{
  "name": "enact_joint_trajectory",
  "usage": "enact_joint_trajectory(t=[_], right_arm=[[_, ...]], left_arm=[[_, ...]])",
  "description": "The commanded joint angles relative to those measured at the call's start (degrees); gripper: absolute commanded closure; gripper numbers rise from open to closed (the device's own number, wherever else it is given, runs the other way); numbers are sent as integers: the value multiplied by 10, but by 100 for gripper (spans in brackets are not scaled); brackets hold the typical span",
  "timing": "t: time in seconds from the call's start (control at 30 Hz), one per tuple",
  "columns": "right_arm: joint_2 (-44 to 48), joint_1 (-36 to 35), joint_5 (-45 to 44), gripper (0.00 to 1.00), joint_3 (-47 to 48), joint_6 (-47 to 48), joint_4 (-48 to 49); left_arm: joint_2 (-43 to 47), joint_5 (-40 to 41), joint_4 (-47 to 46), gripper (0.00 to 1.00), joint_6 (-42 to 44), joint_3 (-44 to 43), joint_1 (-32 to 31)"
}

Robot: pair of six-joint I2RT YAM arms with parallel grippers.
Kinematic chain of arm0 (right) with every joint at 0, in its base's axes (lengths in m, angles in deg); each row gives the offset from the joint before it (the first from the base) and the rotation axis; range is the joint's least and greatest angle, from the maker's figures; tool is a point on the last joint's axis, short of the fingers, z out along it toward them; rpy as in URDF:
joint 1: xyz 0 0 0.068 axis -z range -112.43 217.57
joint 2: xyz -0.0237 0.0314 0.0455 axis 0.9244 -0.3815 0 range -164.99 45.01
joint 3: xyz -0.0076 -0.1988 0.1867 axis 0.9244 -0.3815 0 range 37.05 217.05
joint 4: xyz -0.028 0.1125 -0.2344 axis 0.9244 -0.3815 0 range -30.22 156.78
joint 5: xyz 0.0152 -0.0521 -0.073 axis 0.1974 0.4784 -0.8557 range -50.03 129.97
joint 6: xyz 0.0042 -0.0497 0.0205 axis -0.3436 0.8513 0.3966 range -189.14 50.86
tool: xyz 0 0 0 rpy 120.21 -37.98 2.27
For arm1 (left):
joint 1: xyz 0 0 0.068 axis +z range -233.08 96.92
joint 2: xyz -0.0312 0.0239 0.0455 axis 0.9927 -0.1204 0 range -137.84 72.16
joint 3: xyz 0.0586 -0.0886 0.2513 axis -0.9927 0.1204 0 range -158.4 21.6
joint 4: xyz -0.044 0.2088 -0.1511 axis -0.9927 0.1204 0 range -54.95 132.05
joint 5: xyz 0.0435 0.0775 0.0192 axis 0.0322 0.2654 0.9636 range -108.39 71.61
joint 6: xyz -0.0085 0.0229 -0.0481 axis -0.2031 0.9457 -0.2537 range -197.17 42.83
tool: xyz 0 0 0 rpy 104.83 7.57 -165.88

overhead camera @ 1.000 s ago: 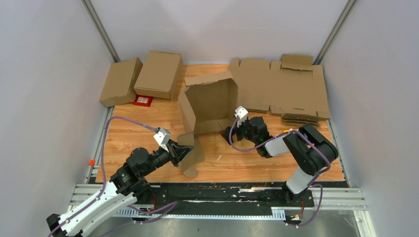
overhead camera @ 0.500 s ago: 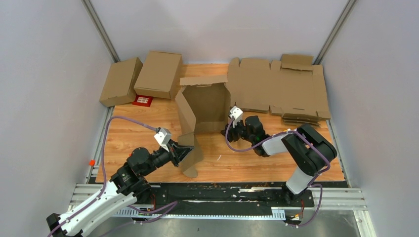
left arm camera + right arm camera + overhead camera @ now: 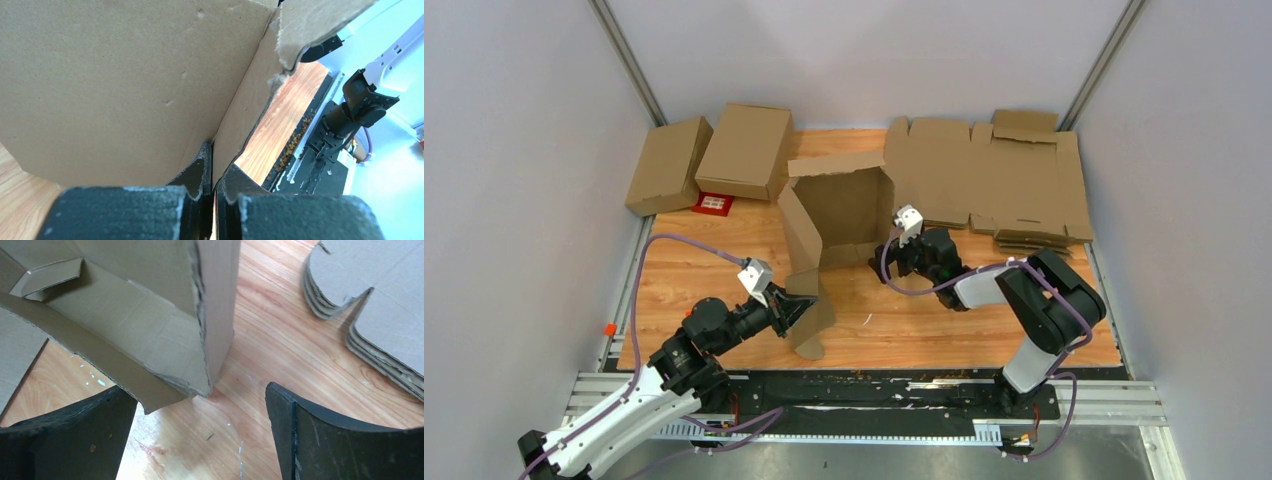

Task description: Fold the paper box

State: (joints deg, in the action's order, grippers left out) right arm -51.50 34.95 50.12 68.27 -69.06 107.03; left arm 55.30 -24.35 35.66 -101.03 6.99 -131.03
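Left hand (image 3: 798,311) clenched on the paper box (image 3: 842,212) near flap; right hand (image 3: 892,256) released, spread wide at its right-wall corner. Box stands half-erected mid wooden surface (image 3: 714,265). Light, stiff matte corrugated board, frayed edges, likely bends only at creases; pinch flap edges near folds.

We note: paper box (image 3: 125,75) overfills left wrist view, cropped by top and left edges. Its pinched flap edge vanishes between fingers of left gripper (image 3: 214,175), blurred and cropped at bottom. Right wrist view: right gripper (image 3: 197,395) fingers run off lower edge; sheaf of flat cardboard sheets (image 3: 380,335) cropped at upper right. Overhead: red card (image 3: 714,204) partly hidden under folded carton (image 3: 746,150), upper left; print too small for us to read. Left arm (image 3: 624,410) cut at lower left corner.
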Motion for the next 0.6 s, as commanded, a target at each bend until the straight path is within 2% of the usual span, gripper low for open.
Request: enact_joint_trajectory(t=[0.0,0.3,0.4,0.57], right_arm=[[-4,18,1,0,-8,-24,44],[-34,19,92,1,51,22,10],[-44,10,99,5,62,24,11],[-69,-6,107,22,84,19,17]], left_arm=[[-13,0,49,98,-13,11,1],[-30,-7,41,98,-13,8,1],[-33,-7,34,98,-14,10,1],[-47,-20,18,98,-20,12,1]])
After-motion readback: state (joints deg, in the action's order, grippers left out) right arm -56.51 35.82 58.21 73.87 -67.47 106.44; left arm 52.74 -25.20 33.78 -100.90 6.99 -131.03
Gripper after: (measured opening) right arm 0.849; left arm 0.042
